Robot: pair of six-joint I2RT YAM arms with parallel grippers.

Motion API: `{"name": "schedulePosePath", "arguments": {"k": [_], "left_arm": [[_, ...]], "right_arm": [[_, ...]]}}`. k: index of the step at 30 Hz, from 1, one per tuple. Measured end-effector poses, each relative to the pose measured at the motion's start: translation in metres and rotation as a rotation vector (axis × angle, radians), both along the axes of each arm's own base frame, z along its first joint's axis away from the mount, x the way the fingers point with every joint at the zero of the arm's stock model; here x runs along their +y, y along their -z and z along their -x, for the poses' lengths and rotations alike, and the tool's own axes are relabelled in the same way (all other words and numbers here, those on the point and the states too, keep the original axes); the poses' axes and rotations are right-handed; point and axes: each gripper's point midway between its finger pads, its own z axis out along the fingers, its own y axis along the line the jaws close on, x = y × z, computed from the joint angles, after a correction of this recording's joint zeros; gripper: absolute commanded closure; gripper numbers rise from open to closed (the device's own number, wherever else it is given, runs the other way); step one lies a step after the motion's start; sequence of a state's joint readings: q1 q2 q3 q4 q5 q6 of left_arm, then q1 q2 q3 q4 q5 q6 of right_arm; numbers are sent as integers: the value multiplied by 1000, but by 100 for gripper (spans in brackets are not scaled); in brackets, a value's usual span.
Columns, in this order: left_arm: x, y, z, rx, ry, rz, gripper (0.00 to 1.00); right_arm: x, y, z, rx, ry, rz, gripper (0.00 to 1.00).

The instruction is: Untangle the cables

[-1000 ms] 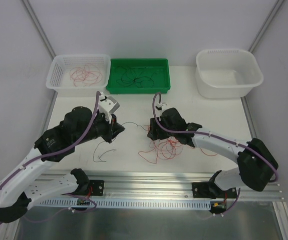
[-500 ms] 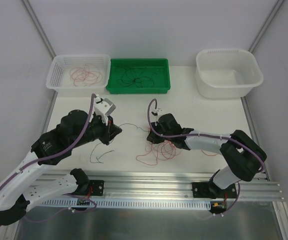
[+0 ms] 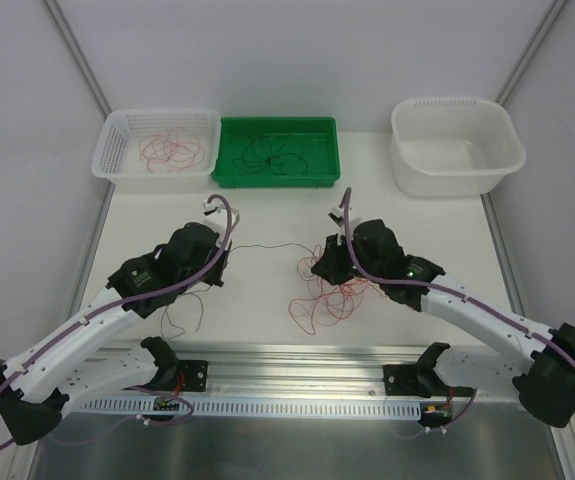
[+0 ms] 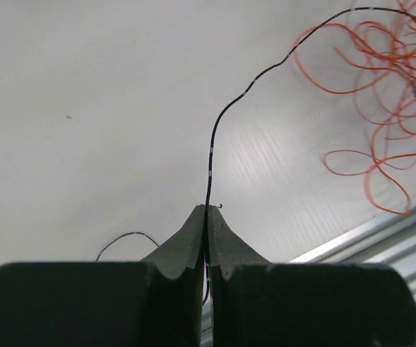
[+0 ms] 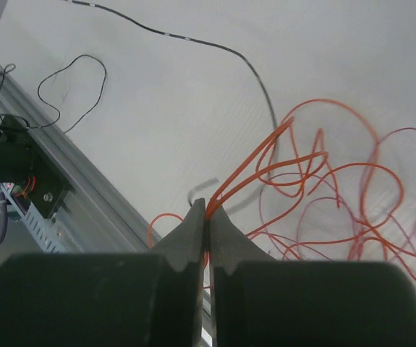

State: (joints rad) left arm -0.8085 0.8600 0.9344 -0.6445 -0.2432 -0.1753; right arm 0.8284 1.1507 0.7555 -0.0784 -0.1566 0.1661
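From above, the orange-red tangle (image 3: 325, 298) lay on the white table (image 3: 447, 225), with the right gripper (image 3: 319, 268) at its far edge and a black wire (image 3: 267, 247) stretching from it leftward to the left gripper (image 3: 225, 256). In the left wrist view, that claw was clenched on the black wire, apart from the tangle. In the right wrist view, the claw gripped orange-red strands (image 5: 265, 155) at the tangle's edge.

**White links, black joints, purple cabling**

The left arm (image 3: 77, 335) and right arm (image 3: 477, 310) are alike: slim white links between bulky matte-black joint housings, each on a black base (image 3: 167, 362). A thick purple cable (image 3: 233, 225) runs along each arm and loops free near the wrist. In the wrist views, the left hand (image 4: 206, 211) and right hand (image 5: 206, 206) each show a blocky black body and two dark grey fingers (image 4: 182, 246) tapering to thin wedge tips.
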Motion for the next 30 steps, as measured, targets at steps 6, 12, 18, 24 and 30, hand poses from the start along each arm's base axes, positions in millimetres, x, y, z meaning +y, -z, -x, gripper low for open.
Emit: {"name": "schedulePosePath", "arguments": {"k": [6,12,18,24,30], "left_arm": [[45,23,-10,12,-171,-69,100],[87,31,-13,16,-330,-97,100],[80,26,-13,21,-304,-62,100],[54,-33,-34,-43,-233,18,100],[18,-132,-80,-193,-148,96,100]], "right_arm": [[-67,-39,-28,-87,192,-15,99],[-144,-36,-48,-55,449,15,99],[-147,-22,-36,21,438,40,95],[-137,16,-25,151,386,73,90],[-115,45,-4,243,290,130,56]]}}
